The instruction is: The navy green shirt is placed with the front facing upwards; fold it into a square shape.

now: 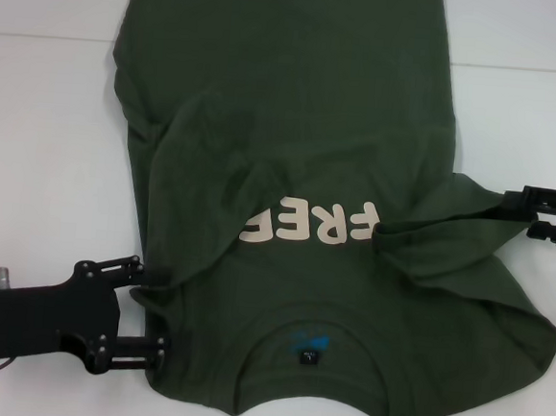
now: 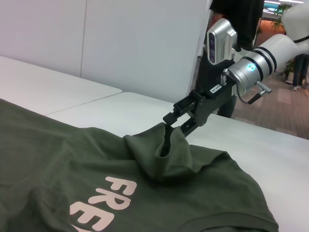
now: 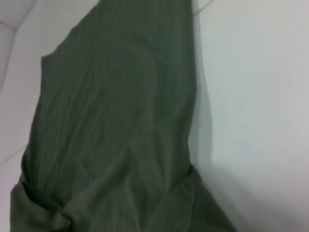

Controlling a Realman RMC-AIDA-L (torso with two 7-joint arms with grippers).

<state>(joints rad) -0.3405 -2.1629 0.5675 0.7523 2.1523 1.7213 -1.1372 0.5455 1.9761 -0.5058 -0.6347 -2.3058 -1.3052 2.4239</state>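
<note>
The navy green shirt lies front up on the white table, collar toward me, cream lettering partly covered by a fold. On the left side a flap of cloth is turned inward over the chest. My right gripper is shut on the right sleeve and holds it pulled outward; the left wrist view shows that gripper pinching a raised peak of shirt. My left gripper stands open at the shirt's near left shoulder edge, its fingertips above the cloth. The right wrist view shows the shirt and the table.
White table surrounds the shirt on both sides, with seam lines between panels. Beyond the table in the left wrist view stand a white partition wall and a person in dark clothes.
</note>
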